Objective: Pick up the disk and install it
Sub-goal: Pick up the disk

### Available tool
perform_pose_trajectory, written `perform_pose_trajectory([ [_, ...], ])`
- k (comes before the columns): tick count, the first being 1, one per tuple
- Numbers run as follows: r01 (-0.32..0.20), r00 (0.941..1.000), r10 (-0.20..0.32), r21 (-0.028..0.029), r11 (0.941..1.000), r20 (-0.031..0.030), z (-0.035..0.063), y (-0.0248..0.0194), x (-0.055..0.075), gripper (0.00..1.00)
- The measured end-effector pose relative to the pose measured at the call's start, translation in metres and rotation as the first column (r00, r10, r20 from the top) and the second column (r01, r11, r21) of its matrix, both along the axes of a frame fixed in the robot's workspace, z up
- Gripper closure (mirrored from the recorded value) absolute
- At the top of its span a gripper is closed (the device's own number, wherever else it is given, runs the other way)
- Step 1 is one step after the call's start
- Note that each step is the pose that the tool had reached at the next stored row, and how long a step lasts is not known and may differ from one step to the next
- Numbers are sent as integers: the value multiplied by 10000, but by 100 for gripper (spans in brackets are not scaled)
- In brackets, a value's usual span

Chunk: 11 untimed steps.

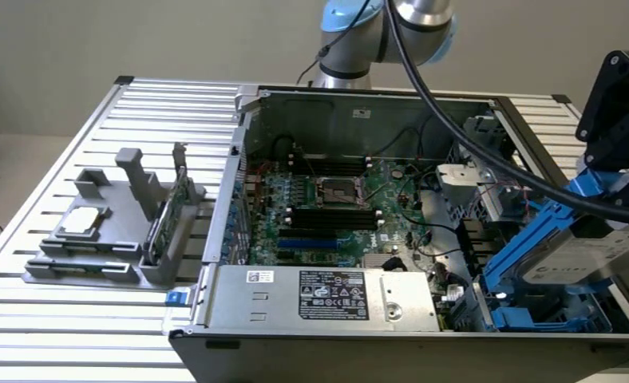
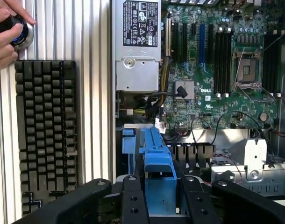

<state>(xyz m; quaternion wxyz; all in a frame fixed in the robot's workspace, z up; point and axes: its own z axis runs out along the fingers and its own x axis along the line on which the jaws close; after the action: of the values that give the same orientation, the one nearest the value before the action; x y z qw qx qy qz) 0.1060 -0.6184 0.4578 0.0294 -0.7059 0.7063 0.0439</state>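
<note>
The disk [image 1: 579,259], clamped in the claw [image 2: 162,203], hangs tilted over the drive bay [image 1: 538,319] of the open computer case [image 1: 336,100].

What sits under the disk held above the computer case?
Below the disk, tilted in the gripper, blue drive-bay brackets stand in the computer case's corner. The bay space directly beneath is only partly covered by the disk, so some of its contents can be seen.

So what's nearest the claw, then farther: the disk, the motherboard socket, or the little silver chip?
1. The disk, held in the claw, exterior view's right.
2. The motherboard socket, mid-case.
3. The little silver chip, exterior view's far left.
</note>
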Motion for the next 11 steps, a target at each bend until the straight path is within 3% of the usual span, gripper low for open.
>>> perform_pose_trajectory([
  [3,-36,10000,36,-47,10000,-1,-2,36,9,67],
  [9,-65,10000,65,-273,9996,-1,-9,104,27,67],
  [11,-67,10000,68,-294,9995,6,-12,107,28,67],
])
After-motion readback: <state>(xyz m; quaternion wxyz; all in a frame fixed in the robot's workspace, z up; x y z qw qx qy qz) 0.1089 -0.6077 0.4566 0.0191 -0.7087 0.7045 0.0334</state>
